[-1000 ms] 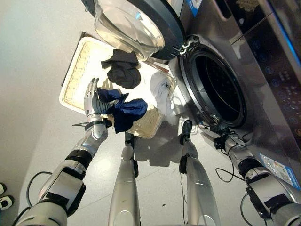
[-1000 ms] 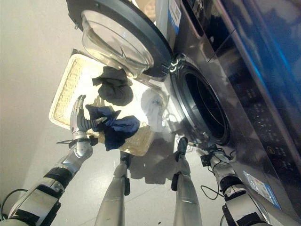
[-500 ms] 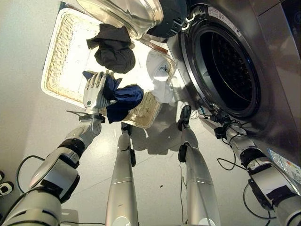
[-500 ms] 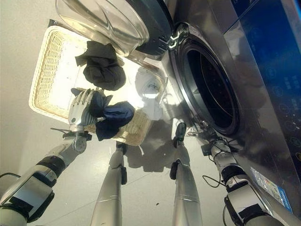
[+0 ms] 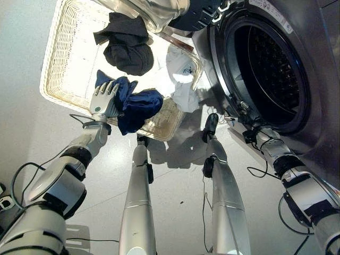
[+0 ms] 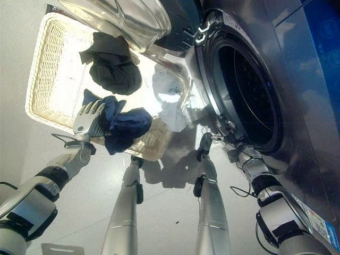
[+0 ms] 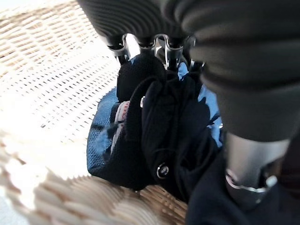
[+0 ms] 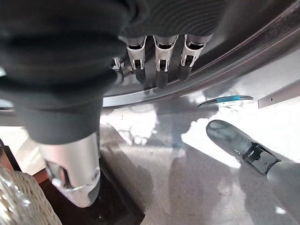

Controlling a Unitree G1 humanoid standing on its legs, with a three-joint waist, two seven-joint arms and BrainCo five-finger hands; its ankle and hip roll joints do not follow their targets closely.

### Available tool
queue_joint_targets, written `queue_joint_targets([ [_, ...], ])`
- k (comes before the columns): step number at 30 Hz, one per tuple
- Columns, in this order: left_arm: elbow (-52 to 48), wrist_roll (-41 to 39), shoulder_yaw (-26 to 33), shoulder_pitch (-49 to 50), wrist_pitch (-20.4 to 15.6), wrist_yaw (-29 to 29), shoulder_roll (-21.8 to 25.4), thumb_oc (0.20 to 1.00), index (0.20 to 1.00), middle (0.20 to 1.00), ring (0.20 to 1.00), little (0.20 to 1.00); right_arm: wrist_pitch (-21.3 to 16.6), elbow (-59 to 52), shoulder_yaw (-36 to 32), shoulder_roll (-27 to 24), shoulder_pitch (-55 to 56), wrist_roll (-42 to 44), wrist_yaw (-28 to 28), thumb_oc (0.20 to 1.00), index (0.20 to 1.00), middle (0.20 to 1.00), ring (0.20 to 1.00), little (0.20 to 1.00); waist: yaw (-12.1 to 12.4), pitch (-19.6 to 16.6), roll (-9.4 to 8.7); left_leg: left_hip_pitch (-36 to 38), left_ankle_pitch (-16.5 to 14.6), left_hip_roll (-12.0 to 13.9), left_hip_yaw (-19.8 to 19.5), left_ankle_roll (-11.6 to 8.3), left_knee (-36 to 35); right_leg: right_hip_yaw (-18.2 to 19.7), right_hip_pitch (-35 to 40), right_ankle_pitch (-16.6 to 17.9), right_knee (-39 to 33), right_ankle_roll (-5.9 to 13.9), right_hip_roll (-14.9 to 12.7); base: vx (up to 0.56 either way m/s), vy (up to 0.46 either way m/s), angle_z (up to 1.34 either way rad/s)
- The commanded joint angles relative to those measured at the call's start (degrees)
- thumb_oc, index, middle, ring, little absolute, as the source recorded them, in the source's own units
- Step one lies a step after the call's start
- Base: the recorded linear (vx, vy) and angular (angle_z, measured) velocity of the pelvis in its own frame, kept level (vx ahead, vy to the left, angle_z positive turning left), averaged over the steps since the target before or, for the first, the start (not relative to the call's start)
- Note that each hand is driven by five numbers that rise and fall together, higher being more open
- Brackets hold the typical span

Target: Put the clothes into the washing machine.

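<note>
Left eye view: left hand [image 5: 104,100] open against a navy garment [image 5: 137,108] at the wicker basket's [image 5: 64,53] 6 o'clock rim. Dark clothes [image 5: 127,45] and a white garment [image 5: 180,77] lie inside. Right hand [image 5: 254,133], fingers straight, rests against the washing machine's [image 5: 265,58] open drum rim.
</note>
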Motion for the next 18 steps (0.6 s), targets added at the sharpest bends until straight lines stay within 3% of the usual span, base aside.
queue_joint_targets([
  [1, 2.3, -2.9, 2.4, -0.3, 3.5, -3.7, 0.2, 1.000, 1.000, 1.000, 1.000, 1.000, -2.3, -2.8, 1.0, -4.0, 0.6, 1.9, -0.9, 1.000, 1.000, 1.000, 1.000, 1.000, -0.6, -1.0, 1.02, -2.2, 0.3, -2.7, -3.3, 3.84, 3.9, 3.4, -1.5, 1.5, 4.3, 5.22, 0.6, 0.00, 0.000, 0.00],
  [10, 2.4, -4.8, 1.5, -3.2, -0.3, -5.9, -1.5, 1.000, 1.000, 1.000, 1.000, 1.000, -2.8, -5.1, 2.3, -3.1, -0.7, 2.7, -2.0, 1.000, 1.000, 1.000, 1.000, 1.000, -1.3, -1.0, 0.46, -3.1, 0.6, -2.8, -3.5, 3.75, 3.3, 3.6, -2.5, 2.1, 3.7, 5.37, 1.1, 0.00, 0.000, 0.00],
  [11, 2.2, -5.3, 1.5, -3.5, -1.2, -6.7, -1.8, 0.950, 0.950, 0.950, 0.950, 0.950, -3.1, -5.6, 2.3, -2.9, -0.7, 2.7, -2.1, 1.000, 1.000, 1.000, 1.000, 1.000, -1.3, -1.0, 0.36, -3.2, 0.6, -2.8, -3.6, 3.75, 3.2, 3.6, -2.7, 2.2, 3.7, 5.46, 1.2, 0.00, 0.000, 0.00],
  [13, 2.1, -5.1, 1.4, -3.7, -1.4, -7.2, -2.1, 0.683, 0.683, 0.683, 0.683, 0.683, -3.3, -6.0, 2.3, -2.7, -0.7, 2.7, -2.2, 1.000, 1.000, 1.000, 1.000, 1.000, -1.4, -1.0, 0.26, -3.3, 0.6, -2.9, -3.6, 3.80, 3.2, 3.6, -2.8, 2.2, 3.7, 5.49, 1.2, 0.00, 0.000, 0.00],
  [14, 2.0, -4.7, 1.2, -3.9, -1.8, -8.1, -2.5, 0.275, 0.275, 0.275, 0.275, 0.275, -3.3, -6.6, 2.3, -2.5, -0.7, 2.8, -2.4, 1.000, 1.000, 1.000, 1.000, 1.000, -1.5, -1.0, 0.12, -3.5, 0.5, -2.9, -3.6, 3.81, 3.3, 3.6, -3.0, 2.3, 3.7, 5.54, 1.3, 0.00, 0.000, 0.00],
  [15, 2.3, -5.0, 1.0, -4.2, -2.5, -9.3, -3.2, 0.200, 0.200, 0.200, 0.200, 0.200, -3.4, -7.3, 2.5, -2.0, -1.2, 3.0, -2.7, 1.000, 1.000, 1.000, 1.000, 1.000, -1.6, -1.0, -0.13, -3.7, 0.4, -3.0, -3.6, 3.81, 3.4, 3.6, -3.1, 2.4, 3.5, 5.59, 1.4, 0.00, -0.027, 0.04],
  [18, 2.4, -7.1, 1.1, -4.1, -3.9, -10.7, -4.2, 0.200, 0.200, 0.200, 0.200, 0.200, -3.3, -8.3, 3.0, -1.2, -1.7, 4.0, -3.0, 1.000, 1.000, 1.000, 1.000, 1.000, -1.7, -1.0, -0.31, -3.7, 0.4, -2.9, -3.6, 3.80, 3.3, 3.6, -3.1, 2.5, 3.4, 5.61, 1.5, 0.00, -0.010, 0.02],
])
